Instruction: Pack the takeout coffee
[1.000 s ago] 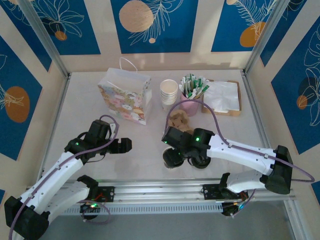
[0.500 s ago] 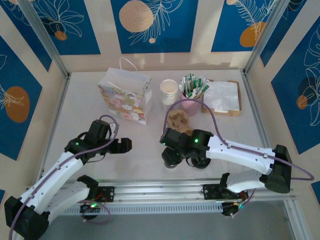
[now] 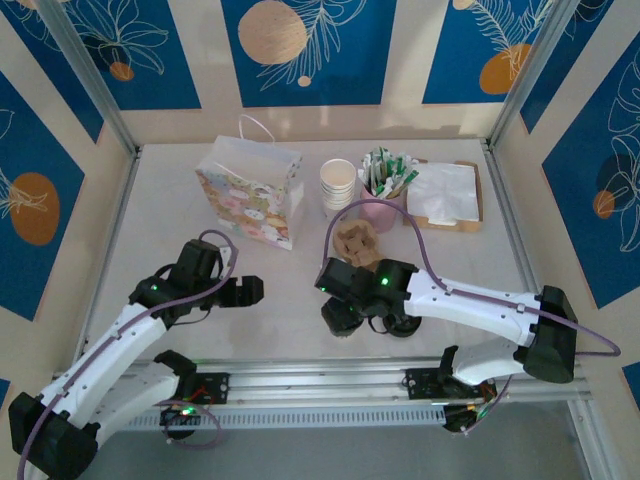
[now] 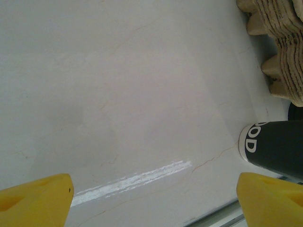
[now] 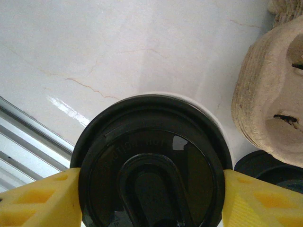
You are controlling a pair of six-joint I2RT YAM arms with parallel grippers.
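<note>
Near the front edge of the bench [image 3: 160,210], right of centre: coffee cup [image 5: 151,161] upright, right end effector [image 5: 151,196] part open over its black lid, not yet closed on it (pulp tray stack [image 5: 265,104] just beside). Left end effector [image 4: 151,198] spread wide, empty, well apart from the cup.

Along the back of the desk [image 3: 180,240], left to right, are set a bag [image 3: 252,195], stacked cups [image 3: 338,185], a sachet holder [image 3: 380,205] and a napkin tray [image 3: 445,195]. Cup carriers [image 3: 355,240] are stacked just before the holder. Nearer, a lidded cup [image 5: 151,156] is flanked by the right hand [image 5: 150,189], with a second cup [image 3: 404,322] just right of it.
</note>
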